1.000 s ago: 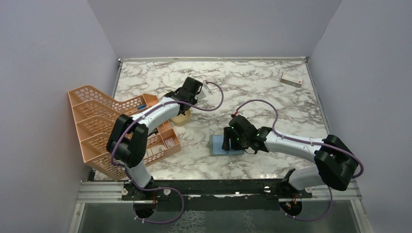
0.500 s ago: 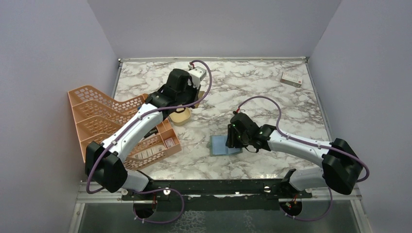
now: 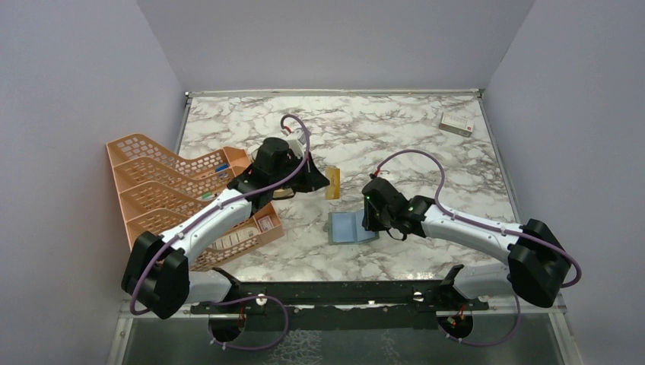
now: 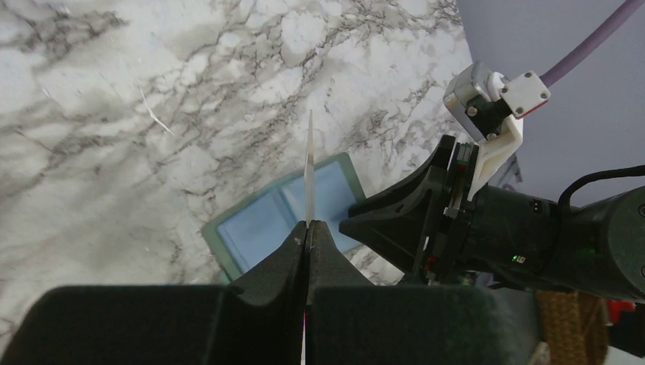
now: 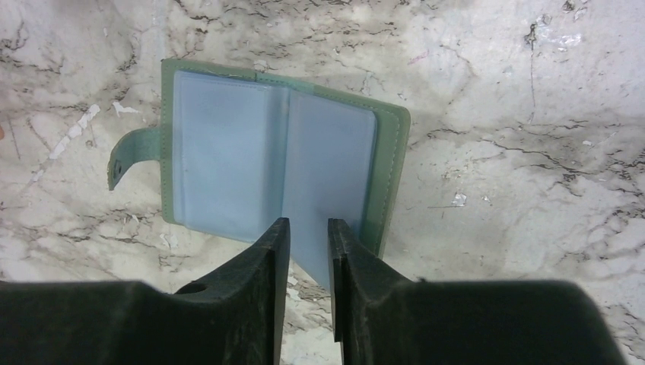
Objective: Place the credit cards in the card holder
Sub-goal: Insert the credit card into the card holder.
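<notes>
The card holder [image 3: 346, 226] lies open on the marble table, pale blue inner faces up, green rim and snap tab [image 5: 129, 156] at its left. My left gripper [image 3: 323, 181] is shut on one tan-orange credit card [image 3: 332, 182], held on edge above and behind the card holder. In the left wrist view the card [image 4: 309, 167] shows edge-on, rising from the closed gripper [image 4: 307, 223] over the card holder [image 4: 258, 232]. My right gripper [image 5: 308, 222] stands at the card holder's [image 5: 220, 160] near right edge, jaws narrowly apart with a raised blue leaf between them. It also shows in the top view [image 3: 368, 223].
An orange mesh rack [image 3: 163, 190] stands at the left with small items in its lower tray. A gold tin [image 3: 284, 193] is mostly hidden under my left arm. A white box with a red mark [image 3: 456, 123] lies at the back right. Grey walls close in the table.
My left arm has swung from the tin toward the card holder, carrying the card. My right gripper has shifted slightly right on the card holder, uncovering more of it.
</notes>
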Controlling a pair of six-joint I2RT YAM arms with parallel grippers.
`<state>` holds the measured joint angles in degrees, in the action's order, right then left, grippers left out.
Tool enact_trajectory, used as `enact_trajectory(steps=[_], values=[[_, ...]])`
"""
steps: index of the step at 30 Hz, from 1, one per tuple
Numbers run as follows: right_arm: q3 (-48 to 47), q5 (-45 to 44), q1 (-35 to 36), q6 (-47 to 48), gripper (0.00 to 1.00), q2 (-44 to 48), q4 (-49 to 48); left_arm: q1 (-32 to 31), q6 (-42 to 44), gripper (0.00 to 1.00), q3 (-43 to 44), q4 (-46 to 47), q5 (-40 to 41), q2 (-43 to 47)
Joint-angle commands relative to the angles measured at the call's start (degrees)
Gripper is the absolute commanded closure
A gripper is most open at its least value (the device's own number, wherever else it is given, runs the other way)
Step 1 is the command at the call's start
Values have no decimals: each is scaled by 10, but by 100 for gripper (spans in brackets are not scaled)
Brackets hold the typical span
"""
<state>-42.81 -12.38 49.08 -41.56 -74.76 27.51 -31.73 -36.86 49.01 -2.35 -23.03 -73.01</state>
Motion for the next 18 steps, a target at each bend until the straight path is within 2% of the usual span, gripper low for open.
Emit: enact_trajectory(steps=[1,8,18], values=[[12,-31,3,6,77,5,3,-4,-154,100,-71,148,-40,-4],[34,-39,3,-3,80,1,-9,-60,-176,100,-105,191,-27,-68],[64,-36,3,-16,81,-5,-27,-88,-182,100,-114,215,-30,-153]])
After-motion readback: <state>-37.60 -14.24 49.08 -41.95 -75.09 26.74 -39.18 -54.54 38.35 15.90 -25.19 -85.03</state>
